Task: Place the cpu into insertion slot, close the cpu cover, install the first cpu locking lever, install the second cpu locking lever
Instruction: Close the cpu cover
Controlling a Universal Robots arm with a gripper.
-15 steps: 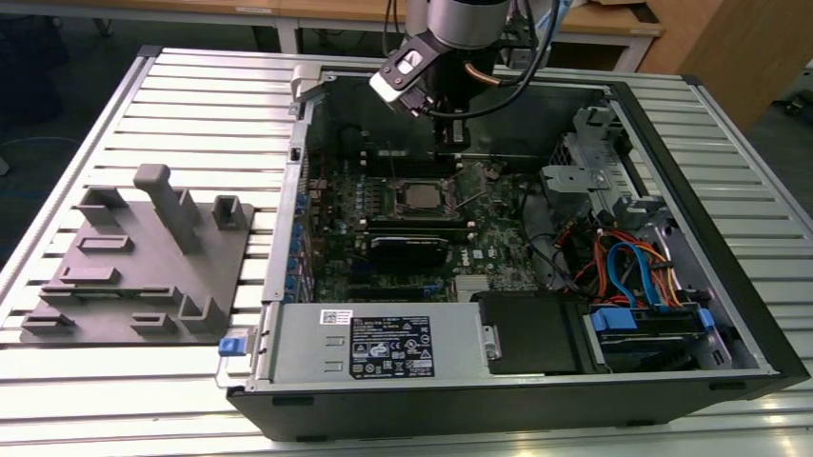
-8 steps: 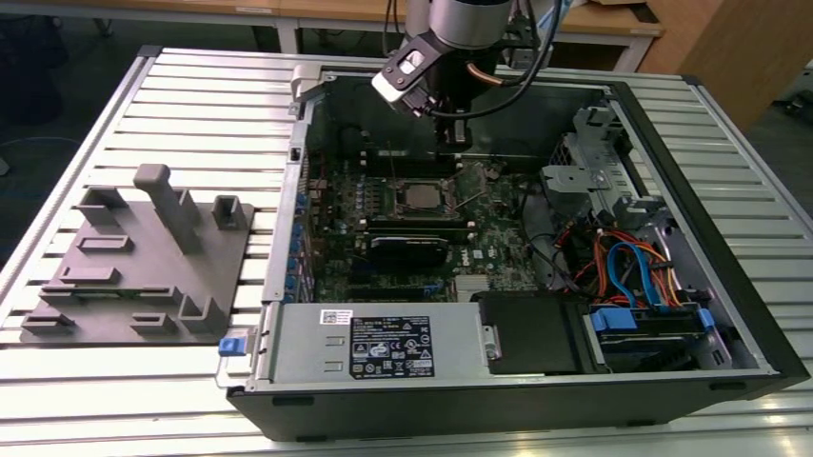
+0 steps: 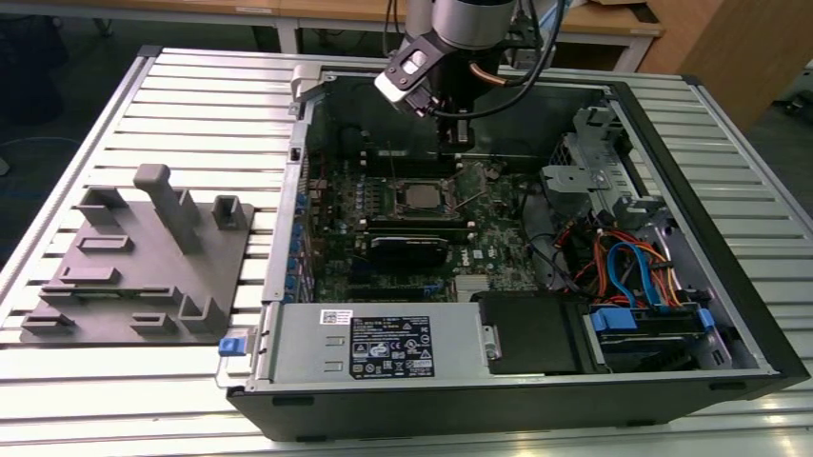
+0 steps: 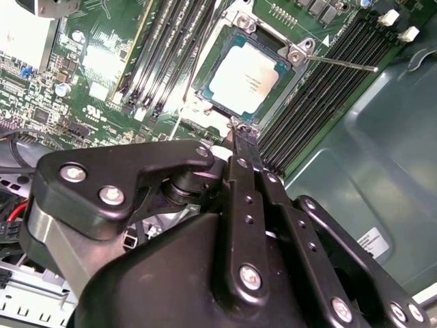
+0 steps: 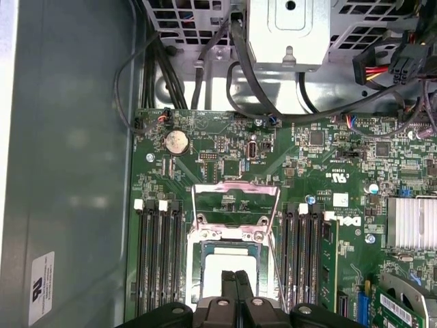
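**Colour findings**

- The circuit board [image 5: 225, 171] is recorded as green, speckled with small silver and black components.
- The cpu [image 4: 249, 76] is noted with a dull silver-grey top on a green edge, framed by the grey metal cpu cover [image 4: 281, 96].
- The memory slots [image 5: 158, 253] are black with white end clips.
- The gripper [image 4: 233, 140] is black, with silver screw heads.
- The computer case [image 3: 749, 314] is black outside and dark grey-green inside.
- The cables [image 3: 635, 271] are blue and orange.
- The fixture plate [image 3: 140, 257] is plain grey.
- The table [image 3: 152, 400] is pale silver, ribbed in parallel slats.
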